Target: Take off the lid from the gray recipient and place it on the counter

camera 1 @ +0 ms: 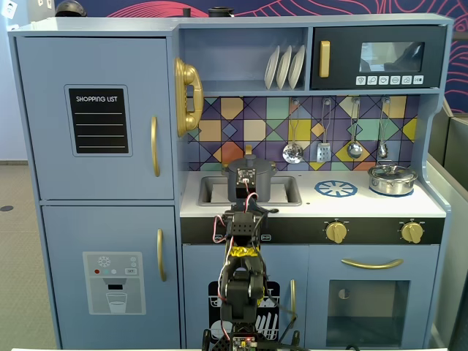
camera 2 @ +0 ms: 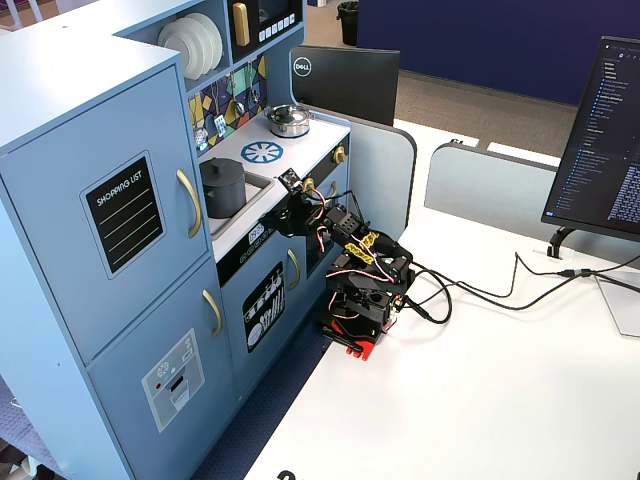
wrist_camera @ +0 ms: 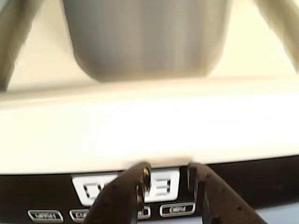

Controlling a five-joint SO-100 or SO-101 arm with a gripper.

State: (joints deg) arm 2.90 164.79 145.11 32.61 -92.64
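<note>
**Arm lined up in front of the gray pot, lid not yet gripped**

In a fixed view from the front, the gray recipient point(camera 1: 252, 180) sits in the sink recess of the counter point(camera 1: 431, 205), with the lid point(camera 1: 251, 165) on top and its knob pointing up. The arm rises straight in front of it, so the gripper point(camera 1: 246, 191) covers part of the pot's wall. That alignment suits a straight reach to the knob. The shiny silver pot point(camera 1: 392, 178) stands well apart, to the right of the blue burner ring point(camera 1: 336, 189).

In the wrist view, the gripper point(wrist_camera: 168, 175) enters from the bottom edge, its jaws slightly apart and holding nothing. They hang over the dark control strip point(wrist_camera: 261, 179) at the counter's front edge, short of the pot point(wrist_camera: 147, 39), which fills the top of the picture. The lid is out of frame here.

In the other fixed view, from the side, the gripper point(camera 2: 284, 207) reaches over the counter's front edge toward the pot point(camera 2: 223, 187), well below lid height; the jaws are too small to read.
</note>
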